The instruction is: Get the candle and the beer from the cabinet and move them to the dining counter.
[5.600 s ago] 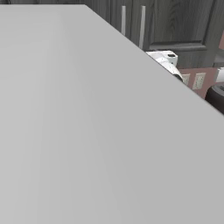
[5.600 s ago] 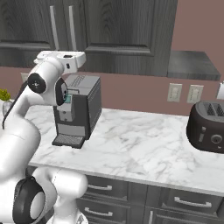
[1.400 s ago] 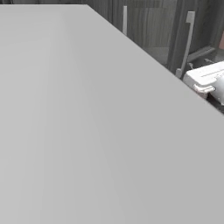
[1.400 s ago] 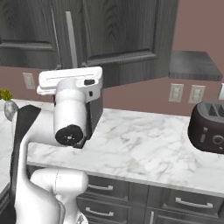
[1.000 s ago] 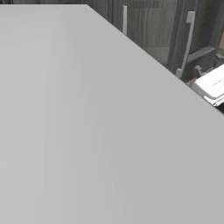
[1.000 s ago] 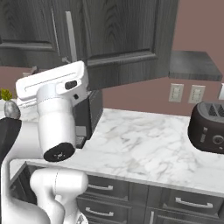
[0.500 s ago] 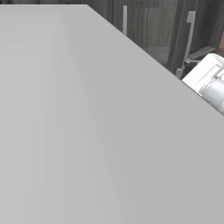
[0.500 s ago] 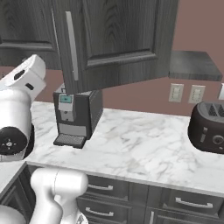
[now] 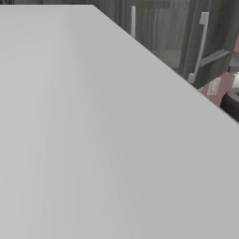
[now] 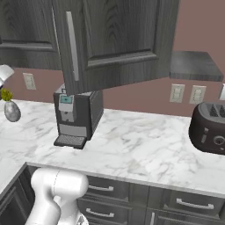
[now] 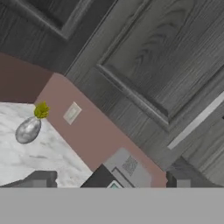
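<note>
Two fingers spread wide and nothing between them: the gripper [image 11: 108,180] faces the cabinet [image 11: 166,57]. One door [image 10: 118,39] stands swung out ahead of it, with a slim handle [image 10: 72,46] near that door's edge. The candle and the beer? I cannot tell where they sit; I'd judge inside, past that door.

Here's the worry: the door hangs right over the coffee machine [image 10: 77,115], which stands on the worktop some way off from the fingertips. A reach could clip the door's lower edge or catch the handle, and dropping low risks bumping the machine. A small vase [image 11: 27,129] sits off to the side of the fingers, well apart.

The open room is the cabinet's opening beside the door, and the space in front of it looks clear.
</note>
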